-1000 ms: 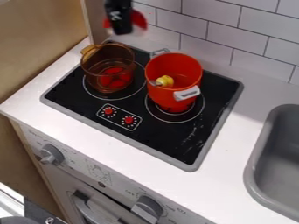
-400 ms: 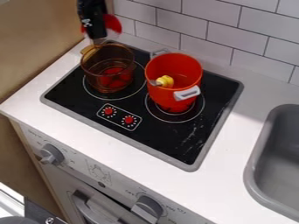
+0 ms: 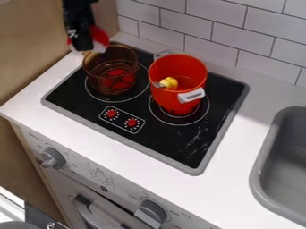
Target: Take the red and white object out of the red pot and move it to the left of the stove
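The hand (image 3: 85,45) has moved down-left in view, near the amber pot (image 3: 106,74); spread or pinching, I cannot tell. The red pot (image 3: 168,97) stayed put.

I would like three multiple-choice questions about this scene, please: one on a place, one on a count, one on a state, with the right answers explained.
1. Where is the yellow object?
A) in the sink
B) in the red pot
C) on the oven handle

2. How many red dials are on the stovetop?
A) one
B) four
C) two

3. How is the amber pot standing?
A) upright
B) on its side
C) upside down

1 B: it shows inside the rim.
2 C: they sit side by side.
3 A: its opening faces up.
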`<state>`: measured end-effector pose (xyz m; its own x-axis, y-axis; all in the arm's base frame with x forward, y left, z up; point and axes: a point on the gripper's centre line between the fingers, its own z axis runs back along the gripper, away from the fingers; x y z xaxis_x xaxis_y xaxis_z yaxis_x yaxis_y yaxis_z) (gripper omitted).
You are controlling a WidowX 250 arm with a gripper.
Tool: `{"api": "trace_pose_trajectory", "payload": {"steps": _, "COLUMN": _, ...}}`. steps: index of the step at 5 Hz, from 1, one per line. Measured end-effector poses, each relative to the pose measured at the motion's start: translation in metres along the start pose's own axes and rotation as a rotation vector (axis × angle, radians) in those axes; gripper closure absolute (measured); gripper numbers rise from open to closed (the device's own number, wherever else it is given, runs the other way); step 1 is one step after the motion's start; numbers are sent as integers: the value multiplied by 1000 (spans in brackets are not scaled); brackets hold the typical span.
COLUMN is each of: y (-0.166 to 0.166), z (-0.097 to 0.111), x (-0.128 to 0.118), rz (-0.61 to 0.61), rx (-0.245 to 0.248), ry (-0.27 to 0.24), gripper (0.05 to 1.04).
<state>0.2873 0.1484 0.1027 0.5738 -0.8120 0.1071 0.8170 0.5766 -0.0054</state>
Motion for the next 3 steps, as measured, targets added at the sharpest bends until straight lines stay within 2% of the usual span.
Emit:
{"api": "trace_pose_trajectory", "payload": {"steps": 1, "y": -11, "z": 7, "x": -17, "rz": 10, "rx": 23, "ry": 44, "gripper": 526}}
{"api": "trace_pose_trajectory", "payload": {"steps": 2, "y": -22, "z": -1, "x": -17, "rz": 8, "rx": 42, "ry": 96, "gripper": 526}}
{"api": "trace_pose_trajectory", "payload": {"steps": 3, "y": -36, "z": -15, "x": -11, "rz": -82, "rx": 74, "ry": 115, "gripper": 526}}
